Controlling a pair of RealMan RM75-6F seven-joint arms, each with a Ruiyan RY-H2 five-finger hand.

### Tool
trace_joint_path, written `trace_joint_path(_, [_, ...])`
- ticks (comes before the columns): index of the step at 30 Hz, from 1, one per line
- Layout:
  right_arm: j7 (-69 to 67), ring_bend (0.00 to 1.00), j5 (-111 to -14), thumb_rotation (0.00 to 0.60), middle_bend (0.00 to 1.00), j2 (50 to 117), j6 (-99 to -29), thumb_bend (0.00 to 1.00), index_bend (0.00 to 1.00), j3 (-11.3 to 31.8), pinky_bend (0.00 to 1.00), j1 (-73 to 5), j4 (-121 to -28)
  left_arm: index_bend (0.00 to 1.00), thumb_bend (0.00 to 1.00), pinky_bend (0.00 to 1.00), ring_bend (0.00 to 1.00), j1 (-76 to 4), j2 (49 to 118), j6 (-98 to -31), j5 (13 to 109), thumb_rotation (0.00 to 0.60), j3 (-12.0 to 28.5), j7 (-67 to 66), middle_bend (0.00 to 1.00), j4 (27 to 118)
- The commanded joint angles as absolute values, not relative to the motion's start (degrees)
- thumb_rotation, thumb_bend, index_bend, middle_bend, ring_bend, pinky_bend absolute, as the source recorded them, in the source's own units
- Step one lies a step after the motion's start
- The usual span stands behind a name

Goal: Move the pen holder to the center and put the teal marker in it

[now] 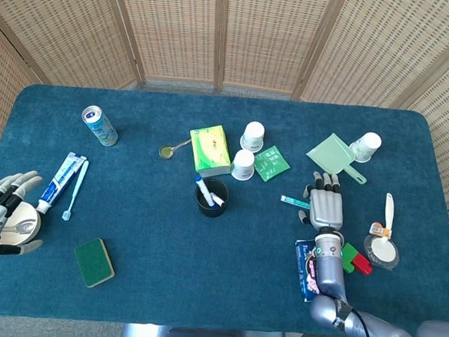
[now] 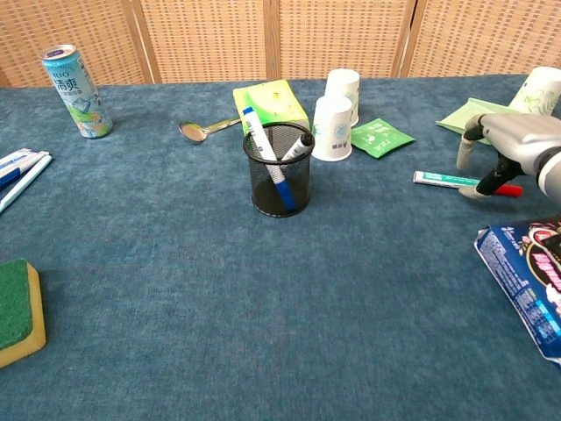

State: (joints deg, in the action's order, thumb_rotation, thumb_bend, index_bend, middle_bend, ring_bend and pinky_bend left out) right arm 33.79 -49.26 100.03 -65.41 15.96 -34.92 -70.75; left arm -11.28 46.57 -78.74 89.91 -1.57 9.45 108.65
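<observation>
Black mesh pen holder (image 2: 280, 171) stands upright near the middle of the blue table (image 2: 263, 316); two pens lean inside it, one blue, one with a black cap. Just behind it: a green box (image 2: 273, 102) and two white paper cups (image 2: 337, 114), one in front of the other. A green packet (image 2: 381, 137) lies flat to the right of the cups. Spoon (image 2: 203, 129) left of the box. Drink can (image 2: 77, 91) upright, far left. Sponge (image 2: 16, 312) at the left edge, near corner.

Teal marker (image 2: 465, 182) with a red cap lies flat on the right. Right hand (image 2: 508, 151) sits over its capped end, fingers pointing down, fingertips at the marker; grip cannot be told. Snack bag (image 2: 530, 281) at the right edge.
</observation>
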Motion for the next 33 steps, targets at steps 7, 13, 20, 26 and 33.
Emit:
trace_joint_path(7, [31.45, 0.00, -50.39, 0.600, 0.00, 101.66, -64.60, 0.32, 0.42, 15.68, 0.00, -34.91, -66.96, 0.00, 0.10, 0.06, 0.00, -11.11, 46.50, -78.50, 90.02, 0.600, -1.40, 9.57, 0.00, 108.66])
trace_joint_path(13, [30.10, 0.00, -51.73, 0.600, 0.02, 102.59, -64.93, 0.32, 0.45, 15.50, 0.00, -34.71, -64.61, 0.00, 0.10, 0.06, 0.00, -10.99, 46.48, -78.43, 90.09, 0.600, -1.26, 9.81, 0.00, 108.56])
trace_joint_path(20, [28.58, 0.00, -53.17, 0.600, 0.05, 104.01, -64.95, 0.33, 0.51, 15.22, 0.02, -34.43, -61.24, 0.00, 0.10, 0.06, 0.00, -11.00, 46.49, -78.10, 90.39, 0.600, -1.23, 9.71, 0.00, 108.59])
trace_joint_path(26, [27.97, 0.00, -53.71, 0.600, 0.06, 104.99, -64.48, 0.34, 0.53, 15.19, 0.03, -34.17, -59.05, 0.00, 0.10, 0.06, 0.00, -10.99, 46.50, -77.89, 90.53, 0.600, -1.18, 9.73, 0.00, 108.61])
trace_joint_path(33, [27.46, 0.00, -54.64, 0.600, 0.08, 105.66, -64.81, 0.38, 0.63, 15.44, 0.07, -33.87, -57.73, 0.00, 0.10, 0.06, 0.00, -10.95, 46.42, -77.77, 90.71, 0.600, -1.16, 9.92, 0.00, 108.62])
